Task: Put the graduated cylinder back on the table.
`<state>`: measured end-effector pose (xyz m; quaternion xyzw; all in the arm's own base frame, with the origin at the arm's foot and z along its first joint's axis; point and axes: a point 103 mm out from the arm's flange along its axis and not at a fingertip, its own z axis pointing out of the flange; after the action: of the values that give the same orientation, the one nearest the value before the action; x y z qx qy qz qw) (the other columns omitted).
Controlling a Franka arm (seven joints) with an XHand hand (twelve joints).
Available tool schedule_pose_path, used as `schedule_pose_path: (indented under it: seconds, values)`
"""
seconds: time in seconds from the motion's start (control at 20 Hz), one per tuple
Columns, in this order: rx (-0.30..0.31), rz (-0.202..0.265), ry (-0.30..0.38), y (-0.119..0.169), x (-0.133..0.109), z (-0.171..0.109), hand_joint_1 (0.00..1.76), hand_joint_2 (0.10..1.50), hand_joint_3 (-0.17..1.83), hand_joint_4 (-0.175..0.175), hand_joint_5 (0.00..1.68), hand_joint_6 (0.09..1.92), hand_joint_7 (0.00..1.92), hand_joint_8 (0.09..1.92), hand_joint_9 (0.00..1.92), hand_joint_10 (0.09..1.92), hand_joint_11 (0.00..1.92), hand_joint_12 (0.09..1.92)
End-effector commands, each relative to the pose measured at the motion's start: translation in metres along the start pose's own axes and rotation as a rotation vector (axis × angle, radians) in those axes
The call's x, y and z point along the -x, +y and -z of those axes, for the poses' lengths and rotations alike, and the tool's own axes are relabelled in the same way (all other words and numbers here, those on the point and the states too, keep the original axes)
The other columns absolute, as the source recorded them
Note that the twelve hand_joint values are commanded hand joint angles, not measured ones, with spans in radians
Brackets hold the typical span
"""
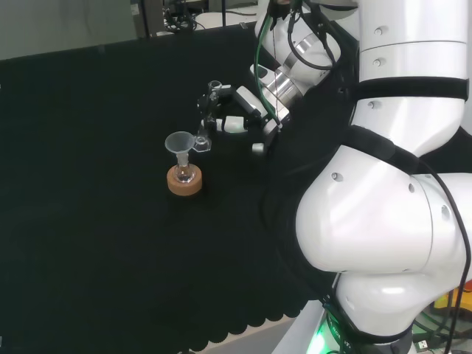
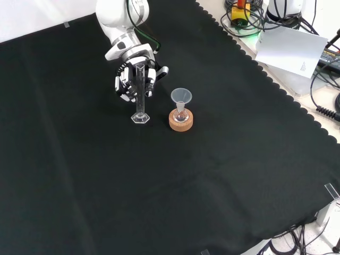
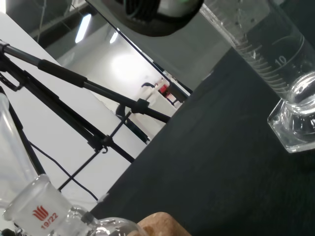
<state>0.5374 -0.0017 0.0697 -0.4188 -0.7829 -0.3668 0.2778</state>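
The clear graduated cylinder (image 2: 140, 103) stands upright in the front view. Its hexagonal foot is at or just above the black cloth, and I cannot tell whether it touches. The hand (image 2: 124, 83) comes in from above with its fingers curled round the cylinder's upper half. In the head view the hand (image 1: 243, 108) sits to the right of the cylinder (image 1: 202, 143). The wrist view shows the cylinder's graduated tube and foot (image 3: 293, 124) close up.
A small flask with a clear funnel (image 2: 181, 96) stands on a cork ring (image 2: 180, 121) just right of the cylinder in the front view. The funnel (image 1: 180, 141) and ring (image 1: 184, 182) show in the head view. Cables and a paper sheet (image 2: 289, 48) lie beyond the cloth's scalloped edge.
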Motion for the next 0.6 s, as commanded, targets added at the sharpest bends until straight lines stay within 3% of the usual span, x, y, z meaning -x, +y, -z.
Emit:
schedule_pose_path:
  seconds: [0.05,0.6]
  values:
    - [-0.031,-0.017,-0.040,0.0073,-0.0035,0.0016,1.06,1.00,-0.17,0.047,0.91,0.70,1.06,0.57,1.36,0.09,0.84,1.10]
    - [-0.079,-0.076,-0.089,0.0170,-0.0041,-0.0008,1.03,1.01,-0.17,0.043,0.92,0.68,1.06,0.57,1.35,0.09,0.83,1.11]
